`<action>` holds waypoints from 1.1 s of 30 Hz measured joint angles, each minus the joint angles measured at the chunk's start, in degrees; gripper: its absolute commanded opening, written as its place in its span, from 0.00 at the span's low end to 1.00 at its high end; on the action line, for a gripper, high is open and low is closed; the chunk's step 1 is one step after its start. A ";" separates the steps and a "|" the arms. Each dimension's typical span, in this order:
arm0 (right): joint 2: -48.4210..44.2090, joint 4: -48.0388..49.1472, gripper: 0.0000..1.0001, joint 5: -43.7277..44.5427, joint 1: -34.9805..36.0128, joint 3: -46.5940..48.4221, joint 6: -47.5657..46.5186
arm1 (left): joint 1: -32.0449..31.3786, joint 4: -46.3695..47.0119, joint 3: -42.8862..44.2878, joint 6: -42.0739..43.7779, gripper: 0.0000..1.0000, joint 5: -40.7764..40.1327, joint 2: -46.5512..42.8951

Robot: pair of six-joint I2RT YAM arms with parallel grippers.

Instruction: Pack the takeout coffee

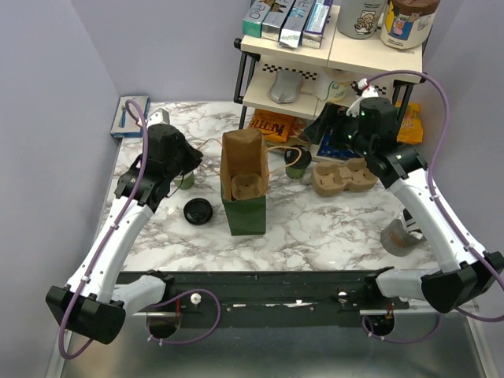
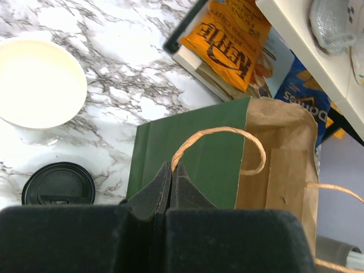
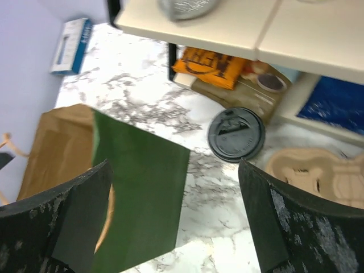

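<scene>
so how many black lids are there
2. One lid lies loose on the table left of the paper bag, near the open cup. The other lid sits right of the bag, beside the pulp carrier, seemingly capping a second cup. Others may be hidden.

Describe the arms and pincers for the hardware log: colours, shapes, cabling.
The left arm and right arm have white tubular links with bulky black joint housings and black bases. A purple cable loops along the outside of each. The left pincer and right pincer have matte black, wedge-shaped fingers with a slightly rough surface. No sleeves or readable markings show.
</scene>
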 measured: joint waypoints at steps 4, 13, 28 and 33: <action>2.25 -0.55 0.95 1.46 -0.26 -1.31 3.85 | 0.02 0.02 0.00 0.50 0.00 1.75 -0.33; 18.58 0.04 0.80 4.24 0.92 4.00 6.19 | 0.11 0.07 0.00 2.95 0.00 5.07 -0.33; 31.56 -1.07 0.61 12.74 6.40 13.07 7.93 | 0.15 0.70 -0.15 5.42 0.00 9.29 -0.59; 33.88 -3.52 0.60 15.98 6.91 14.56 8.72 | 0.15 1.68 -1.25 5.44 0.00 10.60 -1.25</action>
